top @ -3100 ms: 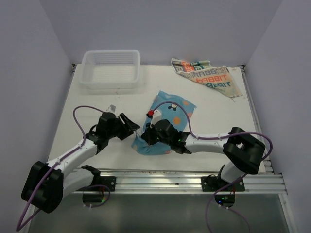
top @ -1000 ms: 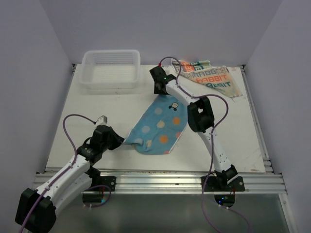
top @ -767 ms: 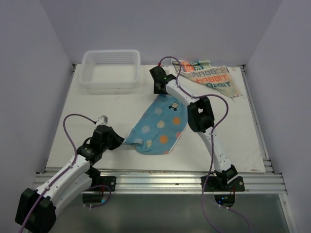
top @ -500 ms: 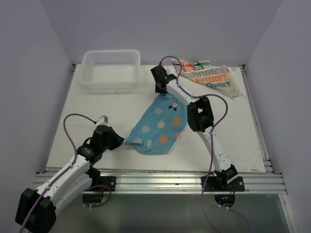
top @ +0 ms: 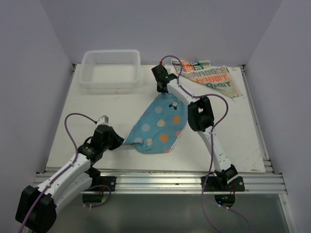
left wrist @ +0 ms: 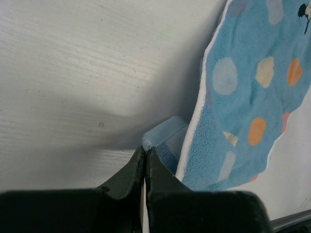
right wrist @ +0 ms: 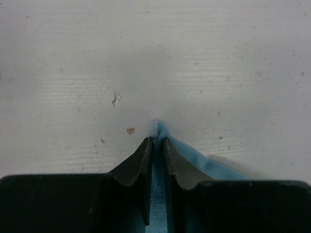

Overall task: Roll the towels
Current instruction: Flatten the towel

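My right arm runs up from its base, bends at the elbow beside the blue polka-dot towel (top: 160, 125), then slants back-left across the table (top: 97, 104). There my right pincer (top: 159, 90) points down, clenched on the towel's far corner, the cloth pinched thin between my dark fingers (right wrist: 133, 167). My left arm lies low and bent at the near left, and my left pincer (top: 121, 141) is clamped on the towel's near-left corner, a small blue fold at its tips. The towel lies spread between both grips, mid-table. The cream RABBIT towel (top: 211, 77) lies rumpled at the back right, and the white slatted basket (top: 111, 83) stands at the back left.
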